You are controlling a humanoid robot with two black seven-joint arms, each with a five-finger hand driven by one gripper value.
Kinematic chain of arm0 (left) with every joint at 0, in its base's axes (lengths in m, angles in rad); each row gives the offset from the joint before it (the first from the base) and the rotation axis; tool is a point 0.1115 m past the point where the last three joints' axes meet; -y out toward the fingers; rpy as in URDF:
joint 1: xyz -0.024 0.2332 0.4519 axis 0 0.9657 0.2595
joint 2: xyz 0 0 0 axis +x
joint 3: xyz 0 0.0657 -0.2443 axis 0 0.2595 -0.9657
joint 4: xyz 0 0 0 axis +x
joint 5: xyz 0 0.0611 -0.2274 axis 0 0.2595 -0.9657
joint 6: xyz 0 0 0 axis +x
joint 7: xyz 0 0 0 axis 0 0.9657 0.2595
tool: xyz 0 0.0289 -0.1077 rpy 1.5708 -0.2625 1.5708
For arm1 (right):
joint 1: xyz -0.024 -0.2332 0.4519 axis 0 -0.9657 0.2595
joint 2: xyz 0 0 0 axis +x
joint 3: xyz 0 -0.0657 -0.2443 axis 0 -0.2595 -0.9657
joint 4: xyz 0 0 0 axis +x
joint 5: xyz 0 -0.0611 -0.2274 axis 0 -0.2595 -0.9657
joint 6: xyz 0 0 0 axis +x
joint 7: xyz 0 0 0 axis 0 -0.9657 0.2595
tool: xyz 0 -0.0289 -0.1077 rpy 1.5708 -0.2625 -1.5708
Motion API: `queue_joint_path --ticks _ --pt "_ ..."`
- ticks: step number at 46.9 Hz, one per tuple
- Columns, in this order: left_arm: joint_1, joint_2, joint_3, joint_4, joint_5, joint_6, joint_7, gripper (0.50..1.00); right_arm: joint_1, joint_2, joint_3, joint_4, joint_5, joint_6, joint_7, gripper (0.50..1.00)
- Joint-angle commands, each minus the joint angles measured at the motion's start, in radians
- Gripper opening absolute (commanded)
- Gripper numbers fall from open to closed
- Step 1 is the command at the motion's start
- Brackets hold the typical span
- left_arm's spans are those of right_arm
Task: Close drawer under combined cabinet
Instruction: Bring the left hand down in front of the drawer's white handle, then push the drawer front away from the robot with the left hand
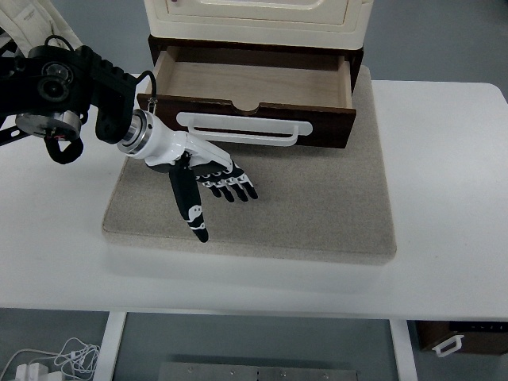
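Drawer (252,94) stands open, left robot hand (208,176) spread just before it.

White table (452,198), grey floor (444,40), cables (55,357) below

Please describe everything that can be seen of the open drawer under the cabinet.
The dark brown wooden drawer is pulled out from under the cream cabinet. Its inside is pale wood and looks empty. The dark front panel has a small notch in its top edge and carries a long white bar handle. The drawer hangs over the beige mat. The left robot hand, fingers spread, is just in front of it, apparently not touching it.
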Motion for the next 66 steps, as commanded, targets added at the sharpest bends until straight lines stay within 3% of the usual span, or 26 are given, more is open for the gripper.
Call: queue_joint_path --ticks 1,21,42,66 --pt "-0.011 -0.007 0.0 0.023 0.001 0.006 0.009 1.0 0.0 0.0 0.0 0.0 0.0 0.0 0.0 0.952" --pt "0.003 -0.116 -0.007 0.113 0.087 0.035 0.011 1.0 0.0 0.0 0.0 0.0 0.0 0.0 0.0 0.952" --pt "0.003 -0.147 -0.01 0.149 0.082 0.081 0.013 1.0 0.0 0.0 0.0 0.0 0.0 0.0 0.0 0.952" --pt "0.012 -0.184 -0.023 0.218 0.087 0.083 0.011 1.0 0.0 0.0 0.0 0.0 0.0 0.0 0.0 0.952"
